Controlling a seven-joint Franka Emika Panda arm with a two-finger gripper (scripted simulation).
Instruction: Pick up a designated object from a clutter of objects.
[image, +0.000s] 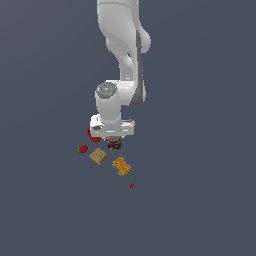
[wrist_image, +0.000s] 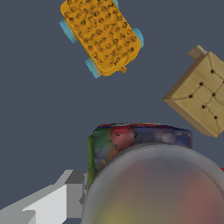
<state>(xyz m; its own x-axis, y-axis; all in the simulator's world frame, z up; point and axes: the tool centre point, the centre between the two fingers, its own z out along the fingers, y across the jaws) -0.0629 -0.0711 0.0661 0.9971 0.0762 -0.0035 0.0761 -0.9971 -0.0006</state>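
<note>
The white Panda arm (image: 122, 65) comes down from the top of the exterior view, and its gripper (image: 114, 142) sits right over the labelled can (wrist_image: 144, 175), which shows there only as a dark, multicoloured sliver under the hand. In the wrist view the can stands upright, its axis vertical and its round grey-tan top facing the camera, with the dark blue, red and green label wrapping the wall below the rim. One light grey finger (wrist_image: 52, 201) lies just beside the can's wall, touching or very nearly so; the other finger is out of frame, so whether the jaws are clamped on the can or merely around it cannot be told.

The can is at the far end of the clutter. The red cup (image: 92, 133) stands just beside it toward the exterior view's left, mostly hidden by the hand; what it holds cannot be seen. The tan box (image: 98, 156) lies tilted in front of the can, near but apart. The orange-yellow blocky object (image: 121, 166), studded and with pale blue bits at its edges, lies to the box's right. The strawberry (image: 83, 148) is left of the box. The tiny red piece (image: 132, 185) lies apart, nearest the camera.
</note>
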